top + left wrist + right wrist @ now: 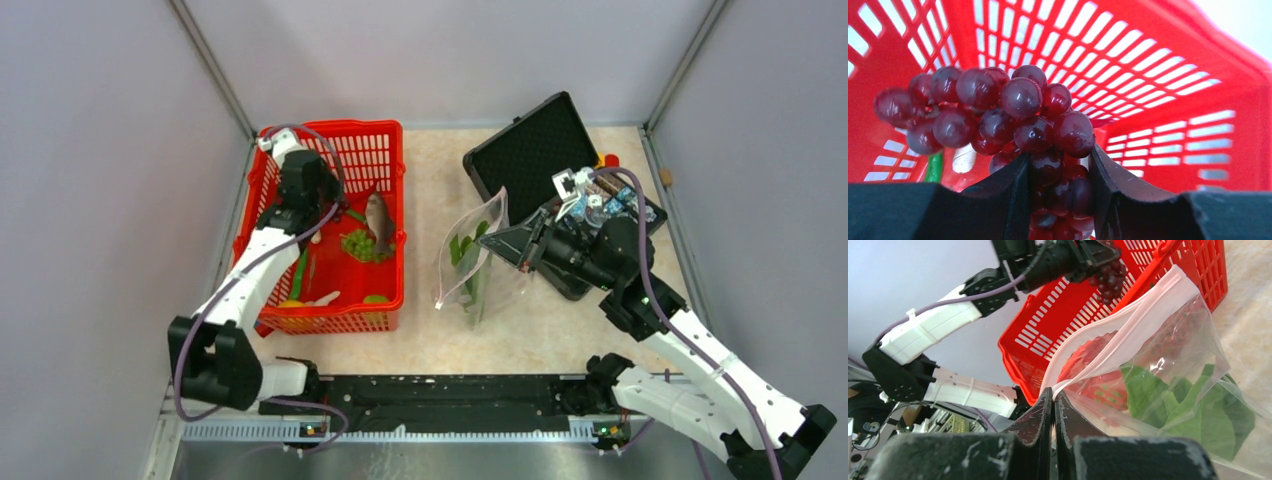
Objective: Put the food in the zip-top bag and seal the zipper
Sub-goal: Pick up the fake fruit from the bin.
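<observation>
My left hand is clamped on the grapes at the basket, ready to carry them. My right hand pinches the bag by its zipper, holding its mouth open on the desk.

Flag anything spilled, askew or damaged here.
Nothing stands out. The zip-top bag stands with its mouth open, pinched at the zipper by the right gripper, green leaves inside. The left gripper holds the purple grapes at the red basket. No food lies on the table between them.

One basket, one zip-top bag, one case, one fish, one purple grape bunch, one green grape bunch.
</observation>
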`<move>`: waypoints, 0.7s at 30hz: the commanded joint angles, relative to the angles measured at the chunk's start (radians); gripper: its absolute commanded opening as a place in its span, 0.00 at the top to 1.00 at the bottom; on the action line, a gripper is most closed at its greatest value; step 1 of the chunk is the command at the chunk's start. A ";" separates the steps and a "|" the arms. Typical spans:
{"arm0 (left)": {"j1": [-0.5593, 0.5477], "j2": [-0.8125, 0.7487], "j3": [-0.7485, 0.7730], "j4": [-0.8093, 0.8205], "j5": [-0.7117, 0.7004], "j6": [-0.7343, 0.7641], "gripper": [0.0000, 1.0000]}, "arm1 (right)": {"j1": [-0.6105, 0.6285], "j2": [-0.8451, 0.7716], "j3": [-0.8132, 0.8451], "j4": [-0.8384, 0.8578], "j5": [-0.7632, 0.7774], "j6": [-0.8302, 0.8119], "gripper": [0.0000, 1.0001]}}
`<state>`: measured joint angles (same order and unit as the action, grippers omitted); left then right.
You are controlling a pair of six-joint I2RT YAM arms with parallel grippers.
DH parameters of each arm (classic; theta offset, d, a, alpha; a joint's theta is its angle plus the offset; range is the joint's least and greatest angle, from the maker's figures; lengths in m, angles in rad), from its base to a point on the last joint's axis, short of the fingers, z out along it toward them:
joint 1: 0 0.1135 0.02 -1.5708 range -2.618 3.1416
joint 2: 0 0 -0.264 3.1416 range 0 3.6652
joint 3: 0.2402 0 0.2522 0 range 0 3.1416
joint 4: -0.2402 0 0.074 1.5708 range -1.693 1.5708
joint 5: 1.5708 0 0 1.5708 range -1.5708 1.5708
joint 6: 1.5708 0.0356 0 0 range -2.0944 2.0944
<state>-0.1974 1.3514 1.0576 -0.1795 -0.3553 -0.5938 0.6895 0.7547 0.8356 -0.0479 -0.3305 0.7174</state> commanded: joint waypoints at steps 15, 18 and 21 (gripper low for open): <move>-0.214 -0.418 0.023 0.192 0.732 0.187 0.55 | -0.008 0.065 0.050 -0.075 0.216 0.052 1.00; -0.245 -0.443 0.024 0.160 0.770 0.220 0.54 | -0.007 0.056 0.068 0.083 0.026 0.012 1.00; -0.249 -0.480 0.016 0.159 0.810 0.222 0.54 | -0.006 -0.029 -0.022 0.314 -0.087 0.020 1.00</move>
<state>-0.4435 0.9344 1.0554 -0.0864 0.3405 -0.4274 0.6888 0.8276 0.8398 -0.0143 -0.2764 0.7502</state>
